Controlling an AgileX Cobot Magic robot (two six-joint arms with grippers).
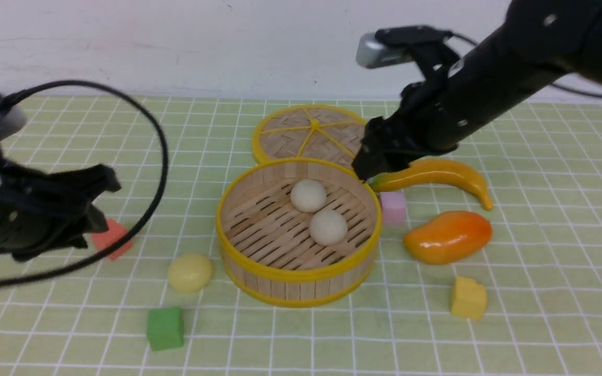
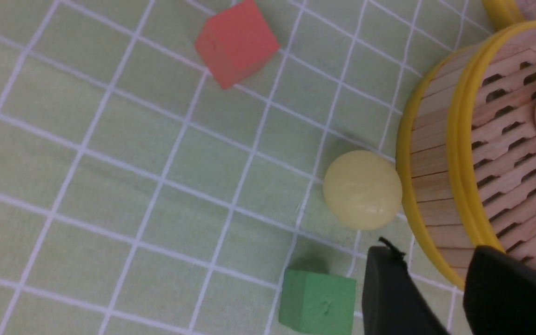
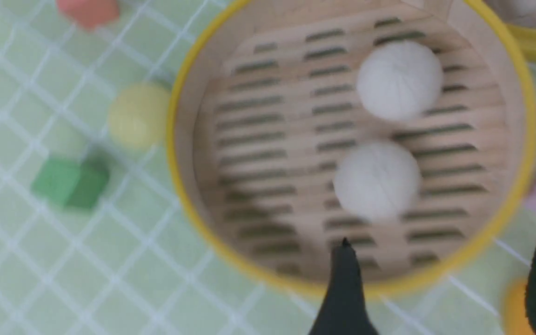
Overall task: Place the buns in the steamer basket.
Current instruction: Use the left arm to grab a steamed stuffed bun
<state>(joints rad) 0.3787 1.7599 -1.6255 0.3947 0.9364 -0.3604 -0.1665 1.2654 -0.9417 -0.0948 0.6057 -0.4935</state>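
Note:
The steamer basket [image 1: 259, 183] stands mid-table with two off-white buns [image 1: 308, 195] [image 1: 328, 227] on its slatted floor. The pale yellow bun [image 1: 190, 272] lies on the cloth just left of the basket, close to its wall; it also shows in the left wrist view [image 2: 362, 189]. My left gripper [image 1: 103, 201] hovers open and empty at the far left, left of the yellow bun. My right gripper [image 1: 368, 166] is open and empty above the basket's back right rim. In the right wrist view the basket [image 3: 184, 111] and both buns [image 3: 399, 79] [image 3: 377, 180] show blurred.
The flat woven lid [image 1: 309, 133] lies behind the basket. A banana [image 1: 437, 175], mango [image 1: 447, 236], pink cube [image 1: 393, 207] and yellow cube [image 1: 468, 297] lie on the right. A red cube [image 1: 110, 238] and a green cube [image 1: 165, 327] lie on the left.

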